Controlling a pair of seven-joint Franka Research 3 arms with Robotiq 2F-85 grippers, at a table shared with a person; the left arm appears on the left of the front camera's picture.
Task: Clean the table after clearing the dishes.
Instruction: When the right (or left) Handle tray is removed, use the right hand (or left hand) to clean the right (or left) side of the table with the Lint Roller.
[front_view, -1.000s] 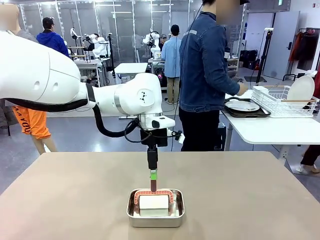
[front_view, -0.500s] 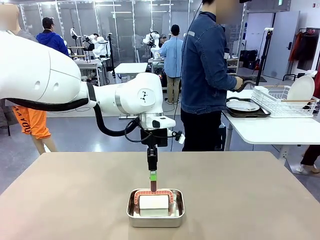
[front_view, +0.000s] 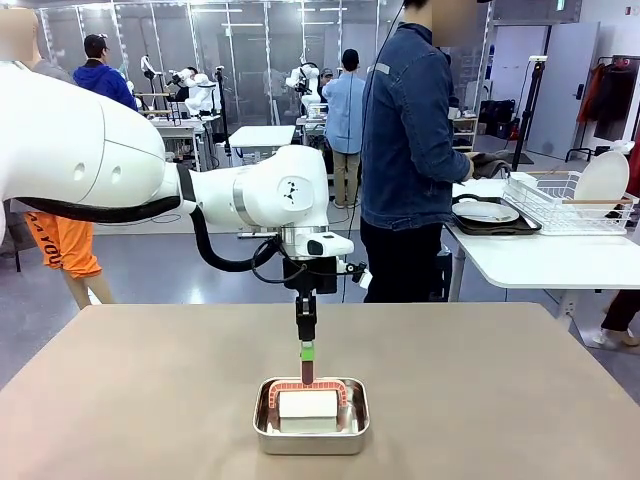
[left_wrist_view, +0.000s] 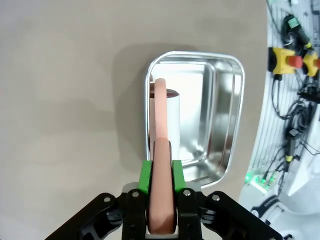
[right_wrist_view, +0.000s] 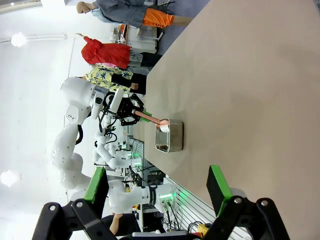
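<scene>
The tan table (front_view: 120, 400) carries a shiny steel pan (front_view: 310, 428) near its front middle. Inside the pan lies a white roller (front_view: 307, 405) with a salmon-pink handle (front_view: 306, 372) rising from it. My left gripper (front_view: 306, 350) hangs straight above the pan, shut on that handle. In the left wrist view the green pads (left_wrist_view: 145, 176) clamp the pink handle (left_wrist_view: 160, 115), which reaches over the pan (left_wrist_view: 225, 115). My right gripper (right_wrist_view: 157, 187) is open above bare table (right_wrist_view: 260, 75). The dishes, a white plate (front_view: 486, 211) on a dark tray (front_view: 520, 228), sit on the white side table.
A person in a denim jacket (front_view: 410, 140) stands beyond the far edge, turned toward the white side table (front_view: 540, 260). A white wire rack (front_view: 560, 205) holding a plate (front_view: 603, 178) stands there. Other people stand farther back.
The person's hand has shifted over the side table near the rack. My left gripper keeps its hold on the handle above the pan, almost unmoved.
</scene>
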